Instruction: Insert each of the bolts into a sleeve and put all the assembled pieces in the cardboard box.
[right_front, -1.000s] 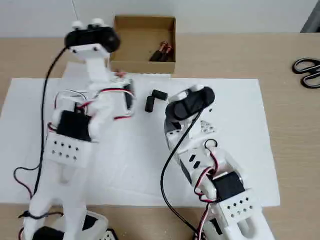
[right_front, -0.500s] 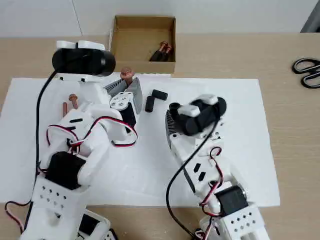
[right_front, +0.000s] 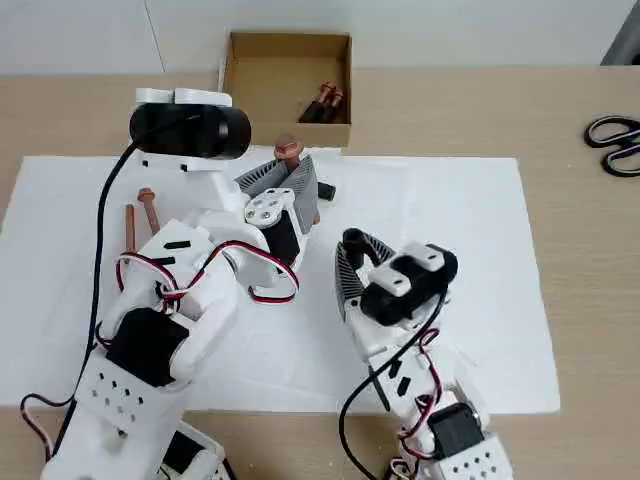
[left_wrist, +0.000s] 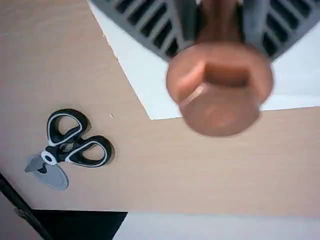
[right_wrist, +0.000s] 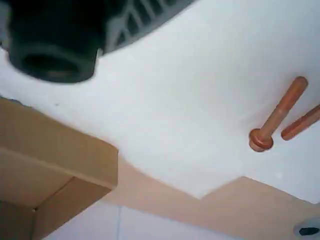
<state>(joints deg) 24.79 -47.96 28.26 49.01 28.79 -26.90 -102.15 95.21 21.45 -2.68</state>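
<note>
My left gripper (right_front: 288, 172) is shut on a copper bolt (right_front: 289, 150), whose head points up and toward the box; the hex head (left_wrist: 220, 85) looms close in the left wrist view. A black sleeve (right_front: 326, 190) lies on the paper just beside those fingers. My right gripper (right_front: 351, 250) sits mid-paper, shut on another black sleeve (right_wrist: 52, 45). Two loose bolts (right_front: 148, 205) lie at the paper's left, also seen as bolts (right_wrist: 277, 122) in the right wrist view. The cardboard box (right_front: 245, 90) stands at the back with assembled pieces (right_front: 325, 102) inside.
White paper (right_front: 470, 230) covers the wooden table. Scissors (right_front: 615, 142) lie at the far right on the bare wood, and the scissors (left_wrist: 70, 145) appear in the left wrist view too. A corner of the box (right_wrist: 55, 165) is near the right wrist camera.
My left arm has swung right with the bolt, over toward the sleeves. The right arm has drawn back toward the table's front. One sleeve on the paper is now hidden behind the left gripper.
</note>
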